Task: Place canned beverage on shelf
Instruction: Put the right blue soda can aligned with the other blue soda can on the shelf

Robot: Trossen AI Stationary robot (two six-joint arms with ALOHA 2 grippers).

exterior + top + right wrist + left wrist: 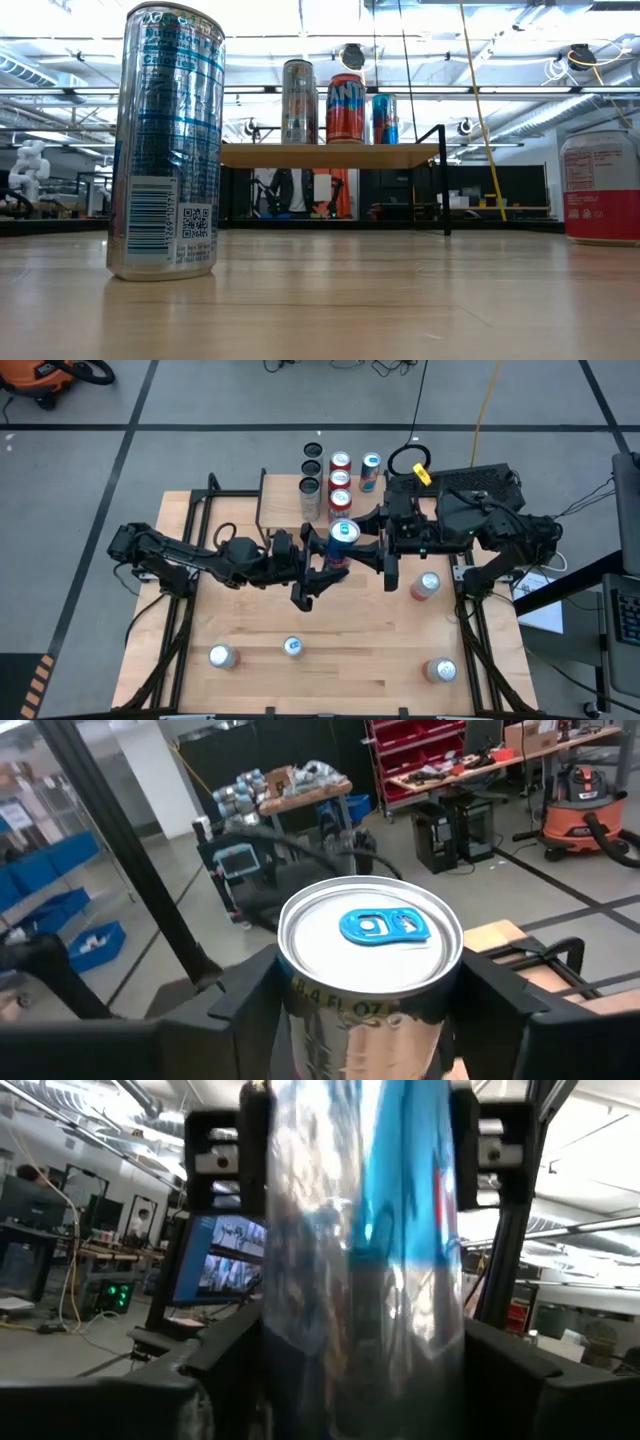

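The wooden bench (330,650) carries four upright cans across the lower frame, while the shelf (330,155) at upper centre holds several more cans.

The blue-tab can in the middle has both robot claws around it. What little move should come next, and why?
Probably the left gripper should let go and back off. The silver-and-blue can sits between both grippers' fingers, with the right gripper reaching in from the right side. That looks like a hand-over, and the right arm seems better placed to carry the can to the shelf.
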